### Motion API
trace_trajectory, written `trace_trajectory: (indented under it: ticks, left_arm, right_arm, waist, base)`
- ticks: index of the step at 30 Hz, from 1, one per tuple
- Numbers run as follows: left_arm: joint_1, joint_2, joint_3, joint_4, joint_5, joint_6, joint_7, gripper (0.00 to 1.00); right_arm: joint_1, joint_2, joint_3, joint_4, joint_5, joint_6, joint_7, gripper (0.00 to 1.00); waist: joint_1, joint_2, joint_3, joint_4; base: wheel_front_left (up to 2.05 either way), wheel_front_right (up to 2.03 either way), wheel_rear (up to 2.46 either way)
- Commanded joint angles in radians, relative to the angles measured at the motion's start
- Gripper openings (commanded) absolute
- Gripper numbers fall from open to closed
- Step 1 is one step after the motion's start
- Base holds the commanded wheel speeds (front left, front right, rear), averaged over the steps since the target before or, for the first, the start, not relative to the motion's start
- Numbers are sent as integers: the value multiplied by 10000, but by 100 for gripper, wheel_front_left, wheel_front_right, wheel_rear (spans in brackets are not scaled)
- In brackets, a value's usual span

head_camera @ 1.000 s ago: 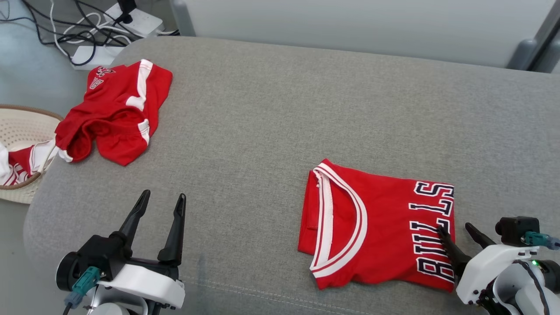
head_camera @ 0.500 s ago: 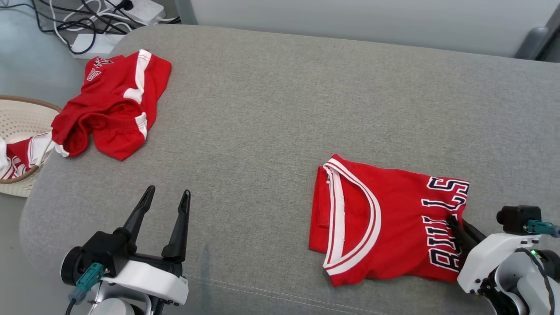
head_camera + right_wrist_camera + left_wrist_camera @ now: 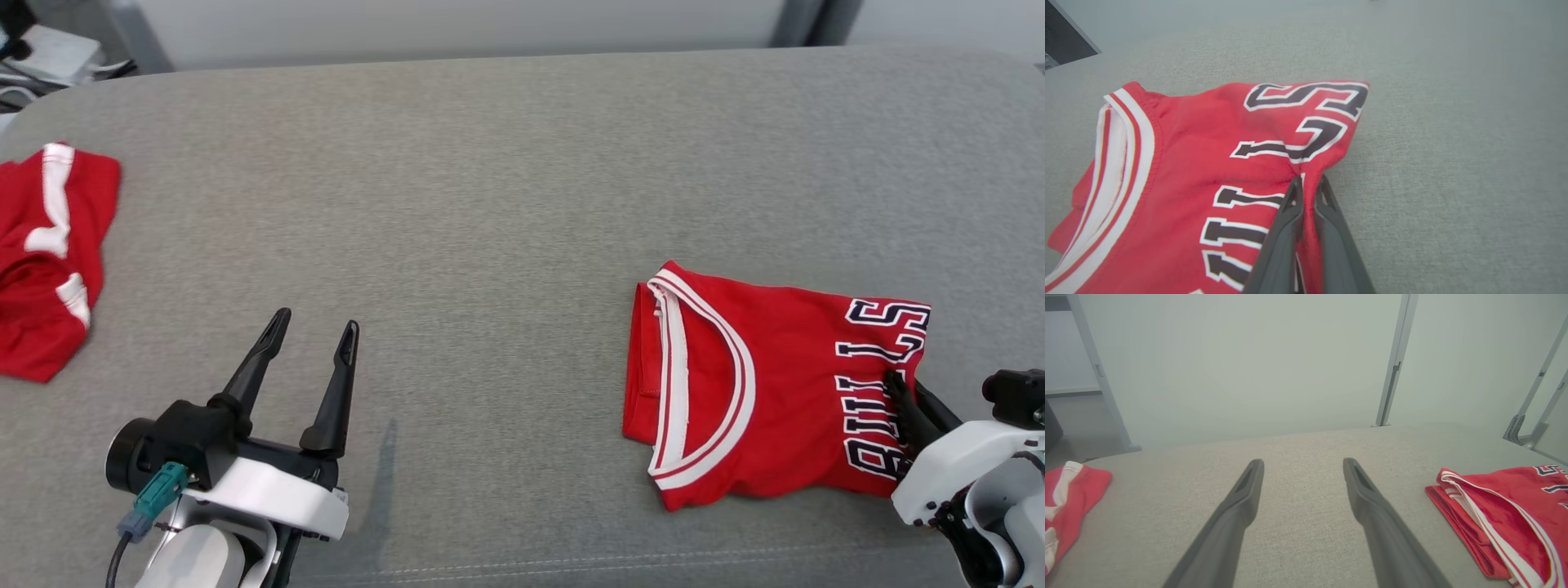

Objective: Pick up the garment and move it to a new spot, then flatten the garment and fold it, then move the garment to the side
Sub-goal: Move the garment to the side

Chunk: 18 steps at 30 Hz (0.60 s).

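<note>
The garment [image 3: 759, 392] is a folded red jersey with white trim and dark BULLS lettering, lying flat on the grey cushion at the right. My right gripper [image 3: 904, 384] is shut on its right edge, by the lettering; the right wrist view shows the cloth [image 3: 1208, 134] pinched and puckered between the closed fingers [image 3: 1309, 181]. At the lower left my left gripper [image 3: 317, 321] is open, well apart from the jersey and over bare cushion. The left wrist view has the spread fingers [image 3: 1303, 463] with the jersey [image 3: 1502, 510] off to the right.
A second red garment with white stripes [image 3: 49, 261] lies crumpled at the cushion's left edge, also in the left wrist view [image 3: 1069, 498]. The wide grey cushion [image 3: 490, 204] runs back to a pale wall. A power strip [image 3: 49, 49] lies past the top-left corner.
My right gripper has shut on the jersey's right edge and dragged it rightward across the cushion, away from the other garment. The head camera has turned right. The left gripper stays open.
</note>
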Motion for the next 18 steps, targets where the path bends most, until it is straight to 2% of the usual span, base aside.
trace_trajectory:
  ticks: [1,9,14,18]
  left_arm:
    - [-610,275,340,-331,131,-48,61,100]
    - [-1089,414,188,-748,311,-95,310,100]
    - [-1519,561,136,-1015,437,-159,475,100]
    - [-1896,637,70,-1238,517,-258,565,100]
  right_arm:
    - [-52,-141,19,-243,-209,-2,-181,0]
    - [-765,15,-39,-225,-460,-2,-222,0]
    - [-2135,-189,-139,97,-881,-2,-304,0]
    - [-3353,-680,-465,759,-1404,-2,-337,0]
  waist:
    - [0,-1,360,-1224]
    - [0,-1,982,-2064]
    - [0,-1,1575,-2051]
    - [0,-1,2082,-1794]
  base:
    - [0,0,0]
    - [0,0,0]
    - [0,0,0]
    - [0,0,0]
